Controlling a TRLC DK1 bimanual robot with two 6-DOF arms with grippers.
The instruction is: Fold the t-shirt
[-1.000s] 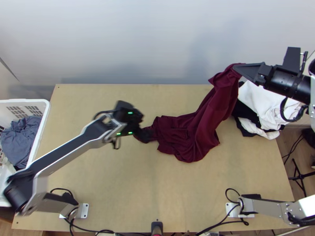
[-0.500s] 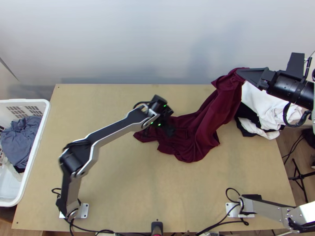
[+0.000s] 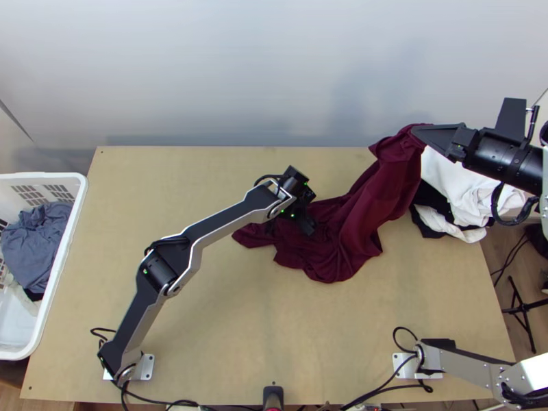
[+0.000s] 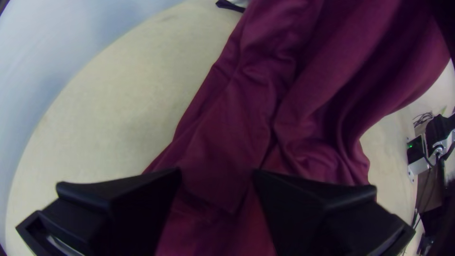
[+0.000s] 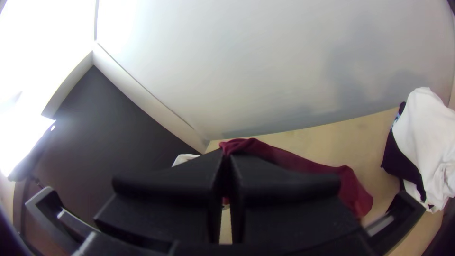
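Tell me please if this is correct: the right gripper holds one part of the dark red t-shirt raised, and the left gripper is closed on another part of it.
Not fully. The left gripper is not closed on the dark red t-shirt: the left wrist view shows its fingers open and apart over the cloth. The right gripper does hold one part of it raised.

Brightly lit — soft shadows, white glare in the right wrist view.
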